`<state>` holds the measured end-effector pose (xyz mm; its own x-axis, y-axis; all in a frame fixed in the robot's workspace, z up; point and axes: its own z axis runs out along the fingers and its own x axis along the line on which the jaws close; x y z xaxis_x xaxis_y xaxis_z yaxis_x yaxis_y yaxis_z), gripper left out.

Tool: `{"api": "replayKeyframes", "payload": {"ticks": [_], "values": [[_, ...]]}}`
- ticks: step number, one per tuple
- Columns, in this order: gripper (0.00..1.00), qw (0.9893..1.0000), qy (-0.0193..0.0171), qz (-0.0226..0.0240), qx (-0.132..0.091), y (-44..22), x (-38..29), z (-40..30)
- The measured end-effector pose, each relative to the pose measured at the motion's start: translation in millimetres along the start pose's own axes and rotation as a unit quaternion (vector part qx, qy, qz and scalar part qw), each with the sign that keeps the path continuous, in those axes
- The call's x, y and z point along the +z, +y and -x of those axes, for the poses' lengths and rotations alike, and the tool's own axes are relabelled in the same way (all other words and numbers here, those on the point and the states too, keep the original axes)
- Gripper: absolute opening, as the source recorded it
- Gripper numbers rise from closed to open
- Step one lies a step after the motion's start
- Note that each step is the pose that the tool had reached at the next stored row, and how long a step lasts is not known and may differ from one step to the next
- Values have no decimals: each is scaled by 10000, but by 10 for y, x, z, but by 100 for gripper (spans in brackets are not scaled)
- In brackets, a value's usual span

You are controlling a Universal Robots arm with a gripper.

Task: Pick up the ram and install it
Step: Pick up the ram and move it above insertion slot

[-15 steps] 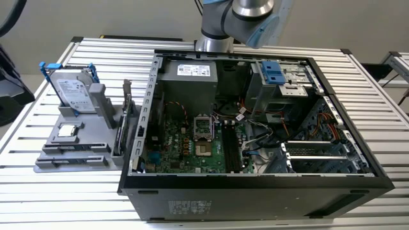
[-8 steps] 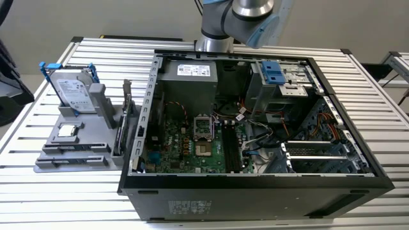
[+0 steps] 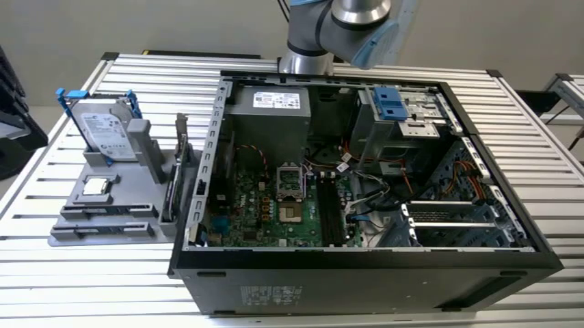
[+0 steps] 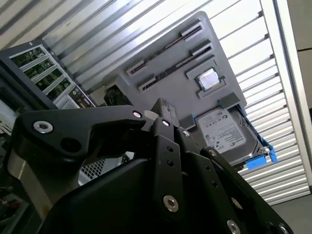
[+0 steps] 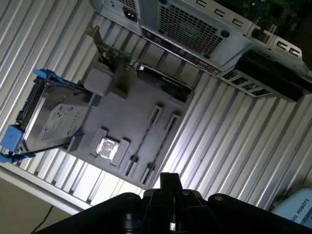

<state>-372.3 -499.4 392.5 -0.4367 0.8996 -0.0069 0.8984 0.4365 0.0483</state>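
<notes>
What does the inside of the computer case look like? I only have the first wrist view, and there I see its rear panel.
Observer: In the exterior view the case lies open side up, with the green motherboard exposed.
Operator: Where is the arm?
Observer: The arm rises behind the case's far side.
Operator: And the ram?
Observer: The ram lies in the gray tray on the exterior view's left of the case, apart from the arm.

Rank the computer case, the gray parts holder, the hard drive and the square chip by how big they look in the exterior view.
1. computer case
2. gray parts holder
3. hard drive
4. square chip
</notes>
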Motion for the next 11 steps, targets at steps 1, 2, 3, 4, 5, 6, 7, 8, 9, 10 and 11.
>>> {"api": "replayKeyframes", "payload": {"ticks": [1,2,3,4,5,6,7,8,9,10,11], "values": [[0,10000,-3,0,60,-1,0,0],[0,9999,-6,-1,120,-1,0,-1],[0,9998,-9,-2,182,-2,-1,-1],[0,9997,-12,-2,245,-2,0,-1],[0,9995,-15,-2,306,-2,0,-1],[0,9993,-18,-2,375,-2,1,-1],[0,9990,-21,-2,438,-3,1,-1],[0,9987,-24,-3,502,-2,1,-1],[0,9984,-27,-3,559,-2,0,-1],[0,9981,-30,-4,618,-3,0,-1],[0,9978,-32,-5,666,-3,0,-1]]}}
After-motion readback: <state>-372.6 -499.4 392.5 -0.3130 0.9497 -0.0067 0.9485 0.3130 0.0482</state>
